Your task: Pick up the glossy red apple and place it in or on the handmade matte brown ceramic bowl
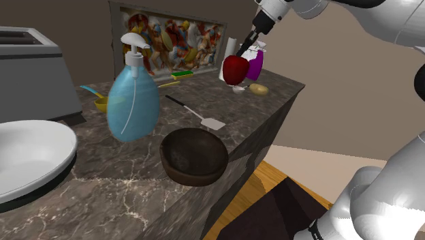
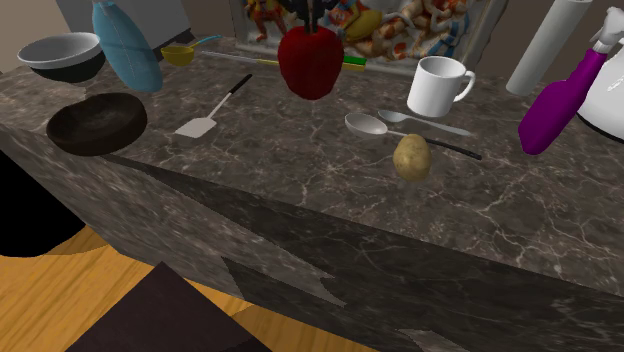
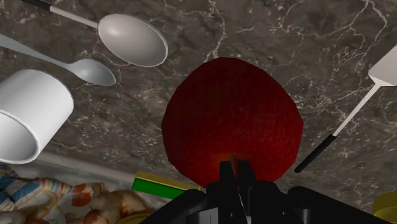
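Observation:
The red apple hangs in the air above the far end of the dark marble counter, with my black gripper shut on its top. From the second exterior view the apple floats above the counter between the spatula and the white mug. In the wrist view the two fingers meet over the apple, gripper pressed into its upper part. The dark brown bowl stands upright and empty near the counter's front edge, well away from the apple; it sits at the second exterior view's left.
A blue spray bottle stands beside the bowl, and a white-bladed spatula lies between bowl and apple. A potato, two spoons, a white mug and a purple bottle crowd the far end. A large white bowl and a toaster sit at the shoulder view's left.

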`<move>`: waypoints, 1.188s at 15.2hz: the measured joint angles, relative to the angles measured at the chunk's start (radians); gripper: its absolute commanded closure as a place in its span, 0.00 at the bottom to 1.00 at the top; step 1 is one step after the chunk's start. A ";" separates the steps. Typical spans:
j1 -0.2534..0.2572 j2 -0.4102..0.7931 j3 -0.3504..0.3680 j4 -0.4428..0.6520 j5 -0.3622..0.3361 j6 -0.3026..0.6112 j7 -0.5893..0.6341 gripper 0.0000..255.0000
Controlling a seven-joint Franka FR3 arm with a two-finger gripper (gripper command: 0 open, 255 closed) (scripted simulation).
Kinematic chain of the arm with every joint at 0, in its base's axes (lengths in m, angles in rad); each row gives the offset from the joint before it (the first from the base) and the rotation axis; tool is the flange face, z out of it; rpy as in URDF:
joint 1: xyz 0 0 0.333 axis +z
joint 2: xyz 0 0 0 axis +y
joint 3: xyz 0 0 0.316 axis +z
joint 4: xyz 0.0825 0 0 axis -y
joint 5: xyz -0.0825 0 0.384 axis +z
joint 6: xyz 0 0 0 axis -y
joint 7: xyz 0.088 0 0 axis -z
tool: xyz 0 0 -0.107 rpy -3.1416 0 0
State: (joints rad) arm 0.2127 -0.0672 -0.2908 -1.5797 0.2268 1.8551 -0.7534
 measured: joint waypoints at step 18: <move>0.083 -0.183 0.146 -0.051 -0.105 -0.085 0.253 1.00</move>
State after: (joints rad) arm 0.2953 -0.2500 -0.1445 -1.6304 0.1216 1.7703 -0.5002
